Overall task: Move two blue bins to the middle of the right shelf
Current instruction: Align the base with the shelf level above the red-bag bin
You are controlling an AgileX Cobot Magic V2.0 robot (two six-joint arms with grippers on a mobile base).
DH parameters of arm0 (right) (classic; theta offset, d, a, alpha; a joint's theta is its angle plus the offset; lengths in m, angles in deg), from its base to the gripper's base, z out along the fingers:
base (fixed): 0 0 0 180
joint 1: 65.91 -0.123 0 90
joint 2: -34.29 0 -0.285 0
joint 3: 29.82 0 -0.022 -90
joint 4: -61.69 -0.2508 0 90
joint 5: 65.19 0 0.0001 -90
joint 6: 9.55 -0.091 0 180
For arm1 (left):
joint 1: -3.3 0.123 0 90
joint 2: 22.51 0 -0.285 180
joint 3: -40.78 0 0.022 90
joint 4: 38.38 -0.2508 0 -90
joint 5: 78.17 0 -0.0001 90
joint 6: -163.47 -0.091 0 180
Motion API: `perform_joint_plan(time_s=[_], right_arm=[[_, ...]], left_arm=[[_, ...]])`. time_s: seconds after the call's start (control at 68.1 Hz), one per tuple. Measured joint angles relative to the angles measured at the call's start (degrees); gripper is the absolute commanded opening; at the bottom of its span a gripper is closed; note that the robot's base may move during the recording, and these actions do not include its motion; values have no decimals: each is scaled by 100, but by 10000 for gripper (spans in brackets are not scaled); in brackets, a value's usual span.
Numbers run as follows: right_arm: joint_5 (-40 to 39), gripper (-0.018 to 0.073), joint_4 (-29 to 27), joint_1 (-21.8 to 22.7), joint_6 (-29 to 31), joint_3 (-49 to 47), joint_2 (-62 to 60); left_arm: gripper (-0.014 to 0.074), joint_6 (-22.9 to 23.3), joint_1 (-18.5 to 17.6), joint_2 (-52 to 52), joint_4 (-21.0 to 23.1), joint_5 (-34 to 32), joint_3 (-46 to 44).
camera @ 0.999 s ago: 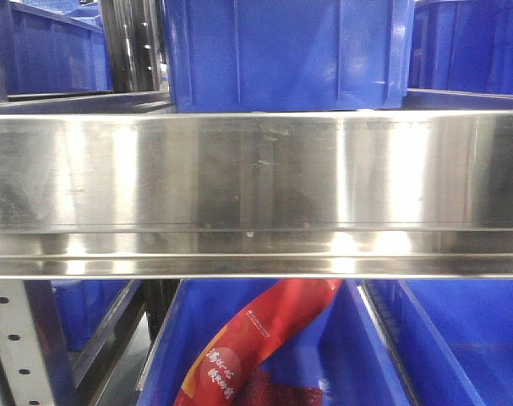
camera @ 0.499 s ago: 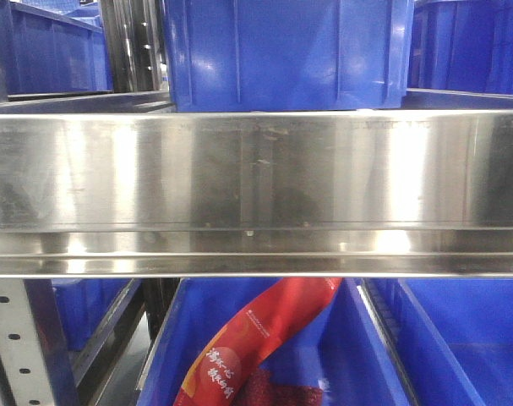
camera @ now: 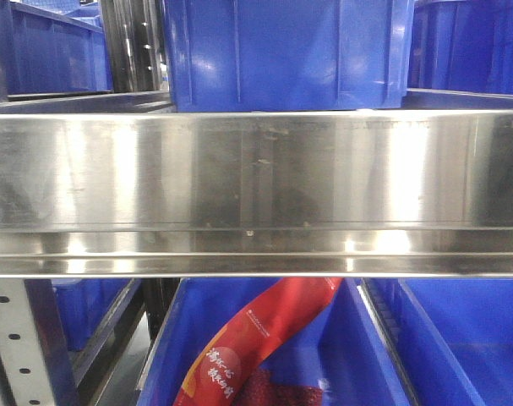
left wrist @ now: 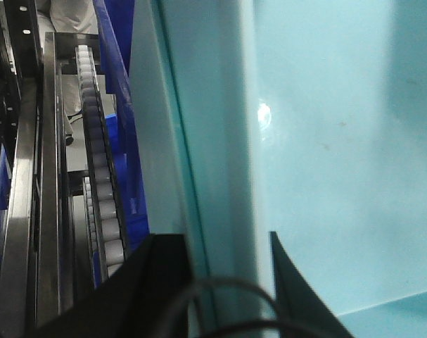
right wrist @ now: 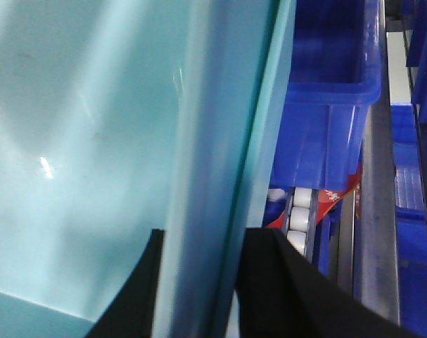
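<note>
Left gripper [left wrist: 224, 282] clamps the pale bin [left wrist: 340, 141] wall at 6 o'clock; right gripper [right wrist: 199, 282] likewise, probably the same bin.

A warehouse or stockroom: a stainless-steel shelf rail [camera: 256, 169] spans the front view, with a perforated upright [camera: 15, 338] at 7 o'clock, dark-blue storage crates [camera: 286, 55] above and below, and a roller track [left wrist: 100, 190] running beside the racking.
</note>
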Motion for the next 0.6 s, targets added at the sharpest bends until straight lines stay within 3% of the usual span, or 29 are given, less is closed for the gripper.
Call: perform_joint_plan(time_s=[0.132,0.352,0.602], right_arm=[[120,-154,0,0,0,0,0],[721,-154,51,0,-12,293,-10],[739,-154,350,0,7,1122,-33]], left_arm=[[-111,0,0,0,30,89,0],[-111,11,-118,-116,95,855,11],[-111,32,-407,-443,-185,886,580]])
